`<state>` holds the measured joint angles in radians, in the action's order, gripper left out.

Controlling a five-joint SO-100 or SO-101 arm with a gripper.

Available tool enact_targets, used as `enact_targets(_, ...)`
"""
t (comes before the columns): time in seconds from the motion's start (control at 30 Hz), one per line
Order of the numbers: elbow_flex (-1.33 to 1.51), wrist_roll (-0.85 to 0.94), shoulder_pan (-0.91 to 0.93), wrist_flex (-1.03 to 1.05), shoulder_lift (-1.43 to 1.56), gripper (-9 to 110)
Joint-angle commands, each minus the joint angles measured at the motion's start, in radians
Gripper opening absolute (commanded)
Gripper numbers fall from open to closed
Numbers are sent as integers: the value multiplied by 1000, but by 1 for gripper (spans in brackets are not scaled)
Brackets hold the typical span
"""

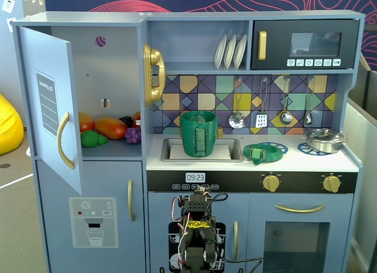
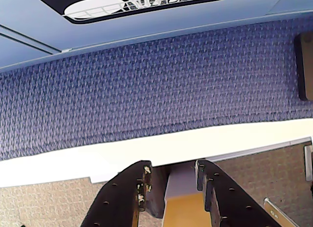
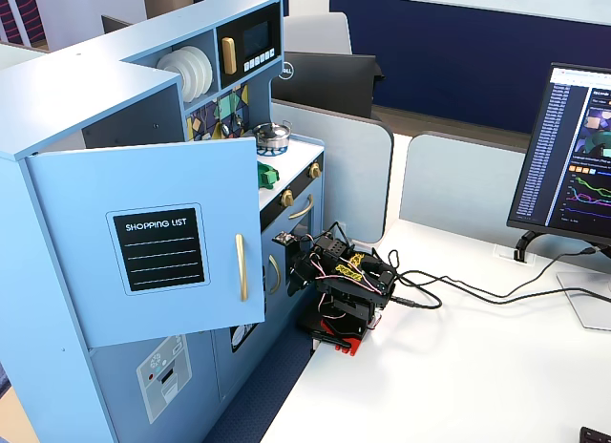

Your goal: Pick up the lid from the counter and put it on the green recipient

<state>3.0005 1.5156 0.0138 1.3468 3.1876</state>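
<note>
The lid (image 1: 257,153) lies flat on the worktop (image 1: 306,162) just right of the green recipient (image 1: 198,133), while the folded arm's hand (image 2: 171,177) hangs empty, slightly parted.

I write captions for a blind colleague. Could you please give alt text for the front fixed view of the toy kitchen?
A blue toy kitchen seen from the front: the tall green recipient stands in the sink, and the green lid lies on a blue burner ring to its right. A silver pot sits further right; the folded robot arm waits below the counter.
</note>
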Motion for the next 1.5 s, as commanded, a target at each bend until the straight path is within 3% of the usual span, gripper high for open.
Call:
enact_targets(0.0,-3,35,95,186,-8,0)
enact_targets(0.4,-3,55,107,161,-9,0)
enact_targets(0.53,-64,77,215,-43,-41,0)
enact_targets(0.8,-523,175,446,-477,-345,1)
enact_targets(0.97,-540,133,584,-861,-430,28)
enact_targets(1.07,-474,132,617,-1065,-439,38)
enact_targets(1.27,-405,149,632,-1308,-474,46)
enact_targets(1.47,-411,156,637,-1447,-572,46)
